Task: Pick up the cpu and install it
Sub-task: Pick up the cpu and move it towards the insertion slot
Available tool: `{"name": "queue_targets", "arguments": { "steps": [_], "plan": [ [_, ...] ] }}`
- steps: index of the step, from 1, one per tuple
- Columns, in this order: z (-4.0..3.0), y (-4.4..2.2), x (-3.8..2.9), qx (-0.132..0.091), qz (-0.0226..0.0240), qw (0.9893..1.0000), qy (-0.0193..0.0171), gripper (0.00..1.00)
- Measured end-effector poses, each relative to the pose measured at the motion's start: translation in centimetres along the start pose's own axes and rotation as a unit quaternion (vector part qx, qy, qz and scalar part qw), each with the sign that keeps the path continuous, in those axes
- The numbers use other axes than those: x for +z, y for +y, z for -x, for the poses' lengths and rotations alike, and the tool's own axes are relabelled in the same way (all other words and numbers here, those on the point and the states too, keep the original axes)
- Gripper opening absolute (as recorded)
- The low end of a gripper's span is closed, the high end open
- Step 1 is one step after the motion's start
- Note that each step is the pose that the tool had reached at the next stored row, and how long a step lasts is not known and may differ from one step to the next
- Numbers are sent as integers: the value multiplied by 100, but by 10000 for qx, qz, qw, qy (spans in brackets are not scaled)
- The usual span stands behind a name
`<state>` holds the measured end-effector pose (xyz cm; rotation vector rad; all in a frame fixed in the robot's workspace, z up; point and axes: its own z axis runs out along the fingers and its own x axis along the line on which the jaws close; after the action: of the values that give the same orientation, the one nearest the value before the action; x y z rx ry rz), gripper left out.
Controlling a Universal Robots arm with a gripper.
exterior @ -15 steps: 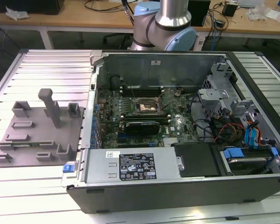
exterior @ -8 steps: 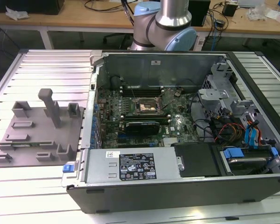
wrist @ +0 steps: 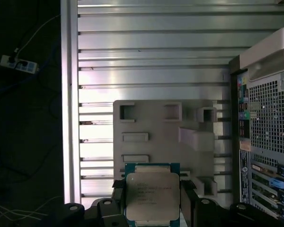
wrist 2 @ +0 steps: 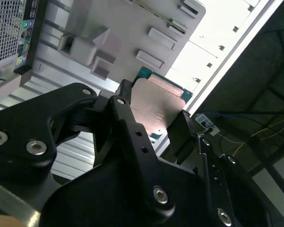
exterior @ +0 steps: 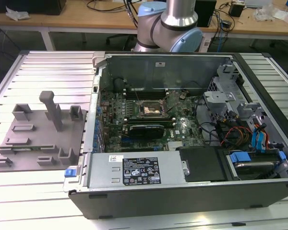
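Observation:
The cpu (wrist: 152, 195) is a small square chip with a pale silver top and a green rim. My gripper (wrist: 152, 201) is shut on it, with black fingers (wrist: 117, 190) pressing on two opposite edges. In the second wrist view the cpu (wrist 2: 157, 105) sits tilted between the same black jaws of the gripper (wrist 2: 154, 114). Both wrist views look down from well above the grey pegged plate (wrist: 161, 135). The dark metal-framed socket (exterior: 151, 109) lies on the green motherboard (exterior: 182, 127) inside the open computer case (exterior: 134, 201).
The grey plastic plate (exterior: 38, 139) with upright pegs lies on the ribbed metal table (exterior: 53, 67) at the exterior view's left of the case. The arm's base (exterior: 170, 24) stands behind the case. A power supply (exterior: 134, 170), cables and drive bays (exterior: 249, 143) fill the case.

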<state>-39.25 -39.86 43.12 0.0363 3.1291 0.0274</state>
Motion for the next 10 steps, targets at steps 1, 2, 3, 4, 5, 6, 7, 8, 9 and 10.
{"name": "queue_targets", "arguments": {
  "steps": [1, 2, 3, 4, 5, 6, 7, 8, 9, 10],
  "plan": [
    [15, 1, 0, 0, 0, 10000, 1, 55],
    [34, 1, 0, 1, 0, 10000, 0, 55],
    [50, 1, 0, 0, 0, 10000, 0, 55],
    [77, 2, 0, 0, 0, 10000, 0, 55],
    [100, 3, 1, 1, 0, 10000, 0, 55],
    [122, 3, 1, 0, 0, 10000, 0, 55],
    [153, 4, 2, 1, 0, 10000, 0, 55],
    [177, 4, 2, 0, 0, 10000, 0, 55],
    [208, 5, 2, 0, 0, 10000, 0, 55],
    [250, 6, 3, 0, 0, 10000, 0, 55]
  ]
}}
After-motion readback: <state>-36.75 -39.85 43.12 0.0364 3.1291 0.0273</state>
